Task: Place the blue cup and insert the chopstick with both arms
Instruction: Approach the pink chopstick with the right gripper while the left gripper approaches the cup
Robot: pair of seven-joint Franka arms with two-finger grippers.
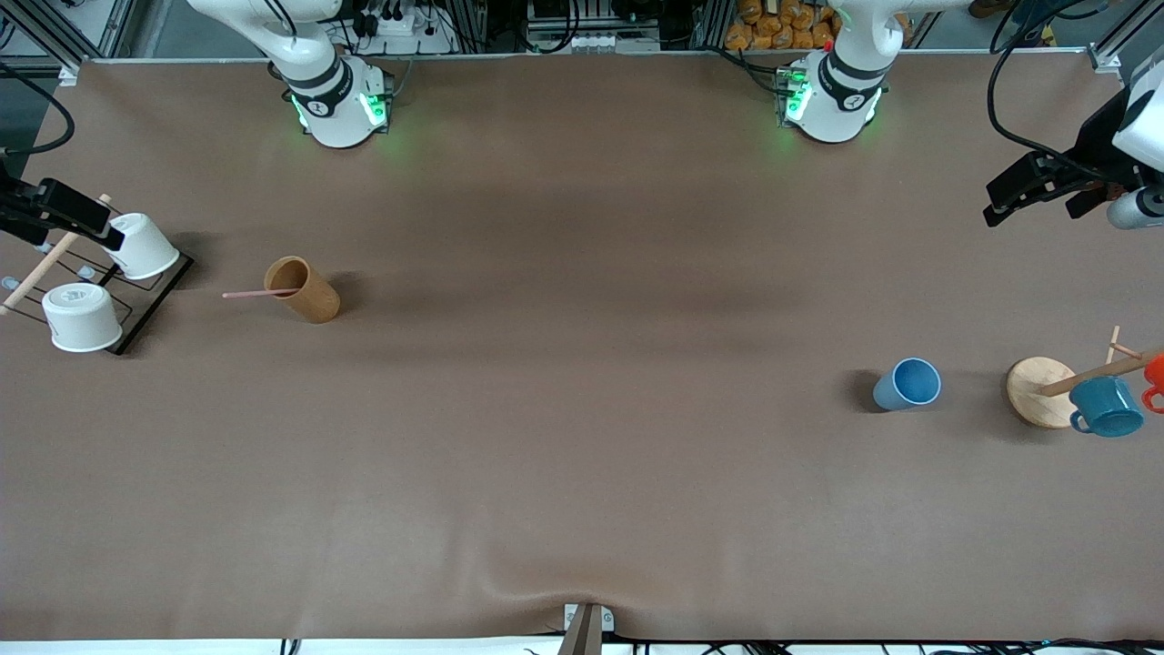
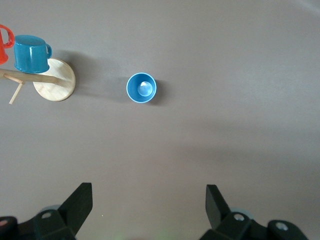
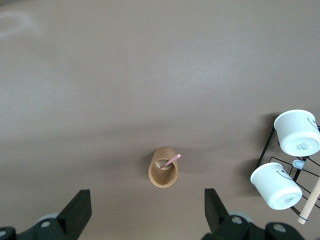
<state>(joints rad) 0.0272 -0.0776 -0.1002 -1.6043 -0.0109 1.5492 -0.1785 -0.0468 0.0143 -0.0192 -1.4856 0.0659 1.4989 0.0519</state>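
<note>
The blue cup point(image 1: 908, 384) stands upright on the table toward the left arm's end, beside a mug tree; the left wrist view looks down into it point(image 2: 141, 88). The pale-pink chopstick point(image 1: 259, 294) leans in a tan cup point(image 1: 303, 289) toward the right arm's end and shows in the right wrist view point(image 3: 171, 161). My left gripper point(image 1: 1018, 186) hangs open and empty high over the left arm's end of the table point(image 2: 149, 189). My right gripper point(image 1: 91, 223) is open and empty, high over the table near the tan cup.
A black wire rack point(image 1: 150, 305) with two upturned white cups point(image 1: 141, 246) stands at the right arm's end. A mug tree with a round wooden base point(image 1: 1037, 391) holds a teal mug point(image 1: 1105, 407) and a red mug point(image 1: 1155, 373) at the left arm's end.
</note>
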